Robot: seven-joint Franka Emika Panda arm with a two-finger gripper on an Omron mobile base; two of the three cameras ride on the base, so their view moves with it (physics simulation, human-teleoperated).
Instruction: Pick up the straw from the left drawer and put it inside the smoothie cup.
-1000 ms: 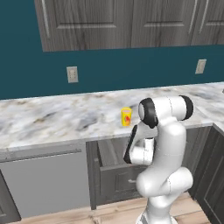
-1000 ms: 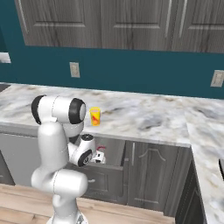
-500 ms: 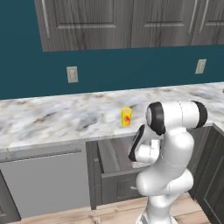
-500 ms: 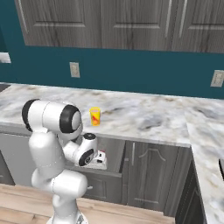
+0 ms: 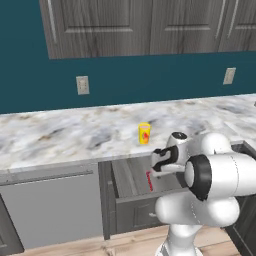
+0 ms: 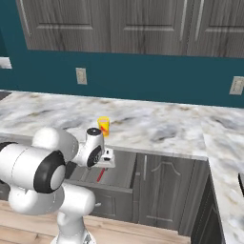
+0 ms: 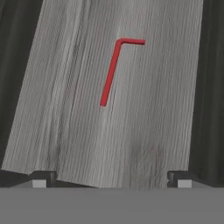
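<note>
Drawer (image 7: 144, 144) floor, straw (image 7: 111, 74) flat.

Even, bright rendered light, sharp throughout

No glare or blur in any view; the worktop (image 5: 60, 135) is lit flatly, a dim shadow lies under its front edge over the left drawer (image 5: 131, 176), and the drawer floor around the straw (image 7: 111, 72) shows faint dark mottling.

A rendered home kitchen, plainly; a marbled stone counter (image 5: 75, 135) runs along a teal wall (image 5: 150, 80) and turns a corner at the right; dark grey wood-grain cupboards (image 6: 143, 24) hang above and stand below; pale wall outlets (image 5: 82, 85) sit over the worktop; a light wooden floor (image 6: 143, 236) lies underfoot.
</note>
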